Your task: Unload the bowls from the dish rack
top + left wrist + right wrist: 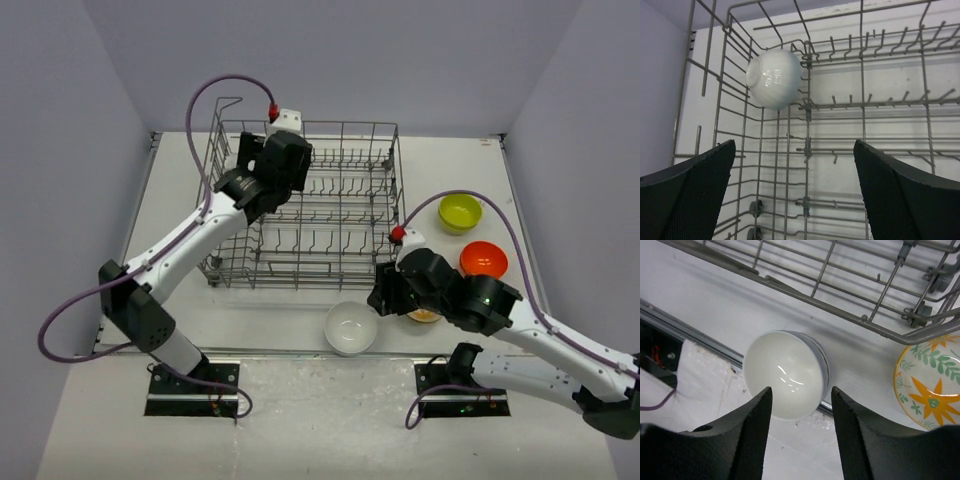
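Right wrist: white bowl [785,372] beyond parted fingers [752,435].

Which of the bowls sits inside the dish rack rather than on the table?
The white bowl tipped on its side in the dish rack's corner. The other white bowl, the yellow-green bowl, orange bowl and floral bowl all stand outside it.

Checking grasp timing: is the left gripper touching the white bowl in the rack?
Apart. Left wrist view: the white bowl sits in the far corner of the dish rack, well beyond the open left gripper, with bare wires showing between them.
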### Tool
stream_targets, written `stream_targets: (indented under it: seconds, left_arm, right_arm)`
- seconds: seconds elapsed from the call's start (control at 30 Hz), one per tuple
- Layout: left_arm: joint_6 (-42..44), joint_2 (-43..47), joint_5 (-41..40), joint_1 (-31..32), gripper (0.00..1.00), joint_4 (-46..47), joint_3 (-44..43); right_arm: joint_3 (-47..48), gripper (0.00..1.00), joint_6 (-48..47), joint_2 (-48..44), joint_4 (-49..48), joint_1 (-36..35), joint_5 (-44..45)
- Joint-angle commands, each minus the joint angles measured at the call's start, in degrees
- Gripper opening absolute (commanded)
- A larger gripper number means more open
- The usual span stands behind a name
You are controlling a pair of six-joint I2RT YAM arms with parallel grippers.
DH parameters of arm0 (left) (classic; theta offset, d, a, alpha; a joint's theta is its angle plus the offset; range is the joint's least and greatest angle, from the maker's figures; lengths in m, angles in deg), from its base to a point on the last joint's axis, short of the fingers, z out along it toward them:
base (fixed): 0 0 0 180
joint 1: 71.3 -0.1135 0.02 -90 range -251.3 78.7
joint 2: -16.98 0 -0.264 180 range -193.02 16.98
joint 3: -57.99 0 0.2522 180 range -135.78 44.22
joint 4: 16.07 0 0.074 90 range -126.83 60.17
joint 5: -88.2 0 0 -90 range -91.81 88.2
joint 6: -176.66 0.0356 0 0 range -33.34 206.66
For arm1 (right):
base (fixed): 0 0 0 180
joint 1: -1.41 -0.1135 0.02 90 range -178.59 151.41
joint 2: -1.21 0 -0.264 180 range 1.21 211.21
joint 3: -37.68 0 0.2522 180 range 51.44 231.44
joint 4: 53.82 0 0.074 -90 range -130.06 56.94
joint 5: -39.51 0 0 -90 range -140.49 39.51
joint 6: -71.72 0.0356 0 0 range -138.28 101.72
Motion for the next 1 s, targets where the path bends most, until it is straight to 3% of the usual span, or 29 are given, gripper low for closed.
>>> stream_targets:
  seconds: [0.0,0.13,0.4,0.73,0.97]
  left_arm:
    - [6.18,-7.53,-6.01,-2.18,1.00,-1.75,-8.83]
    - [11.65,-20.10,-12.44,-4.80,1.00,-5.35,-22.52]
    - [22.02,-35.58,-15.61,-7.89,1.00,-2.11,-33.10]
    - [22.03,-45.60,-19.64,-10.26,1.00,-2.46,-37.59]
    - [23.87,-47.89,-21.85,-10.96,1.00,0.17,-36.99]
  right_arm:
    - [3.90,0.53,-2.22,-3.76,3.26,-0.14,2.22]
    - [4.78,0.54,-3.54,-6.93,4.06,-0.14,1.69]
    - [2.77,0.56,-4.95,-10.36,3.71,-0.14,1.43]
    - [0.39,0.57,-6.70,-8.52,-0.15,-0.14,-1.47]
    - [0.74,0.58,-7.94,-6.41,-1.48,-0.14,-1.56]
